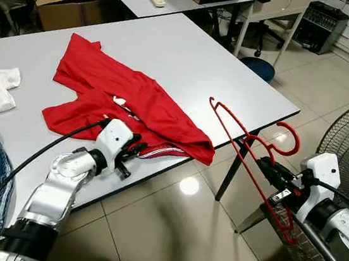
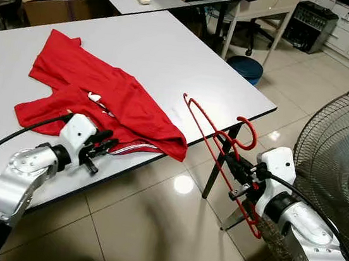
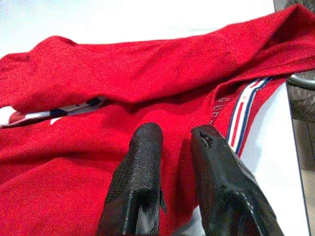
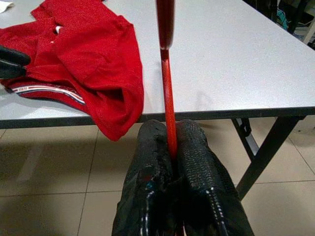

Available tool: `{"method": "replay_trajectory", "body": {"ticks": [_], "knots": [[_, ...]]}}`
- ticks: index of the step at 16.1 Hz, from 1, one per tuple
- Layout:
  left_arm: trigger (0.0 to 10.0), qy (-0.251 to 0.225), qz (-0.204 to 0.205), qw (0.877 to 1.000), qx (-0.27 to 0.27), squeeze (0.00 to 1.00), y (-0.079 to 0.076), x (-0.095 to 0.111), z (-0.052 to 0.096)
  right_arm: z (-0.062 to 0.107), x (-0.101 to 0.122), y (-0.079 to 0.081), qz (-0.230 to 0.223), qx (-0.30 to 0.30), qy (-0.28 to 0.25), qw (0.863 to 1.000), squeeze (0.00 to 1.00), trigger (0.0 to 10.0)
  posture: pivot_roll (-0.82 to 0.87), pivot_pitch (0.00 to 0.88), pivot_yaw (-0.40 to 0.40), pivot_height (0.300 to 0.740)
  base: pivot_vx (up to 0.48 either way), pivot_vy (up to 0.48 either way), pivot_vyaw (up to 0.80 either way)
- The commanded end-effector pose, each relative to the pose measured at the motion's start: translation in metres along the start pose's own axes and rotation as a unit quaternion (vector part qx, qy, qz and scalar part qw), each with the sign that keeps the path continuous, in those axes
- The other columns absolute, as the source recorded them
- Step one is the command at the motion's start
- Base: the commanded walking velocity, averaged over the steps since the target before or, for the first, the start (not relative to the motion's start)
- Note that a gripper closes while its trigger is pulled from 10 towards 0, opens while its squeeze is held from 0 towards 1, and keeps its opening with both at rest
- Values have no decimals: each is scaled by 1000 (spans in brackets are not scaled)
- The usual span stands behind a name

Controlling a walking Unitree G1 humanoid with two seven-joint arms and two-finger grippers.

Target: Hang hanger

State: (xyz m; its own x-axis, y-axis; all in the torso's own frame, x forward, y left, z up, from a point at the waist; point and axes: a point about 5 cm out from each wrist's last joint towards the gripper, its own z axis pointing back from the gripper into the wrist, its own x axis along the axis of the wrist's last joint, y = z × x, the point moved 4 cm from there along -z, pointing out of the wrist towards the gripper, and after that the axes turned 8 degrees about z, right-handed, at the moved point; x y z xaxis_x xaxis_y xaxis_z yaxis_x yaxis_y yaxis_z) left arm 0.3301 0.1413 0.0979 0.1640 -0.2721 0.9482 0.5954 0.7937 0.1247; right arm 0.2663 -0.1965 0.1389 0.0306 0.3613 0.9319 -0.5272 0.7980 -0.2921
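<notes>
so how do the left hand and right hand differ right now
The left hand is open at the red shirt's hem on the table, holding nothing. The right hand is shut on the red hanger, held beyond the table edge, above the floor. Both have black fingers.

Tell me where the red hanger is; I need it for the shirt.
The red hanger is in the right gripper, held in the air off the white table's near edge, beside the red shirt.

Shirt (image 1: 127, 102) on table (image 1: 190, 56) (near edge); hanger (image 1: 247, 158) beyond its near edge.
</notes>
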Motion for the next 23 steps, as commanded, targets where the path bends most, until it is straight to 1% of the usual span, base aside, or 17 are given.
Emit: {"method": "replay_trajectory", "body": {"ticks": [1, 2, 5, 6, 7, 8, 11, 12, 13, 14, 15, 16, 19, 23], "knots": [[10000, 11, -24, 1000, -2, 0, 0, 0, -4, -3, 0, 2, -3, 4, -1, 1000, 0, 10000, -91, 62, 26, 740, 0, 0, 0], [10000, 24, -38, 999, -4, 0, -1, -3, -8, -2, 0, 2, -2, 5, -1, 1000, 0, 10000, -93, 62, 26, 740, 0, 0, 0], [10000, 17, -24, 999, -25, 0, -6, 1, -12, 0, 0, 0, 0, 2, 2, 1000, 0, 10000, -96, 63, 28, 740, 0, 0, 0], [10000, 18, -28, 998, -44, 0, -9, 1, -13, 0, -1, 0, 0, 1, 3, 1000, 0, 10000, -96, 64, 27, 740, 0, 0, 0], [10000, 20, -32, 998, -46, 0, -9, 1, -13, 0, -1, 0, 0, 1, 3, 1000, 0, 10000, -96, 64, 27, 740, 0, 0, 0], [10000, 37, -58, 997, -39, 0, -5, -3, -15, 0, 0, 0, 2, 2, 3, 1000, 0, 10000, -102, 63, 33, 740, 0, 0, 0], [10000, 51, -74, 995, -48, 0, -4, -5, -16, 1, 0, 0, 3, 1, 4, 1000, 0, 10000, -106, 60, 36, 740, 0, 0, 0], [10000, 71, -95, 992, -52, 0, -2, -9, -14, 1, -1, -1, 4, 0, 6, 1000, 0, 10000, -104, 60, 35, 740, 0, 0, 0], [10000, 78, -101, 991, -51, 0, -1, -11, -13, 1, -1, -1, 4, 0, 6, 1000, 0, 10000, -103, 60, 35, 740, 0, 0, 0], [6471, 80, -103, 990, -46, 0, 1, -12, -13, 1, -1, -1, 5, 1, 6, 1000, 0, 10000, -101, 59, 33, 740, 0, 0, 0], [4078, 80, -104, 990, -44, 0, 2, -12, -14, 0, -1, -1, 5, 1, 6, 1000, 0, 10000, -101, 57, 33, 740, 0, 0, 0], [0, 78, -102, 991, -45, 0, 2, -12, -14, -1, -1, 0, 5, 2, 5, 1000, 0, 10000, -100, 56, 33, 740, 0, 0, 0], [0, 70, -95, 992, -51, 0, -1, -9, -14, -2, -1, 1, 5, 4, 5, 1000, 0, 10000, -98, 52, 31, 740, 0, 0, 0], [0, 82, -96, 990, -55, 0, -1, -15, -13, -3, -1, 1, 6, 4, 5, 1000, 0, 10000, -98, 43, 36, 740, 0, 0, 0]]}}
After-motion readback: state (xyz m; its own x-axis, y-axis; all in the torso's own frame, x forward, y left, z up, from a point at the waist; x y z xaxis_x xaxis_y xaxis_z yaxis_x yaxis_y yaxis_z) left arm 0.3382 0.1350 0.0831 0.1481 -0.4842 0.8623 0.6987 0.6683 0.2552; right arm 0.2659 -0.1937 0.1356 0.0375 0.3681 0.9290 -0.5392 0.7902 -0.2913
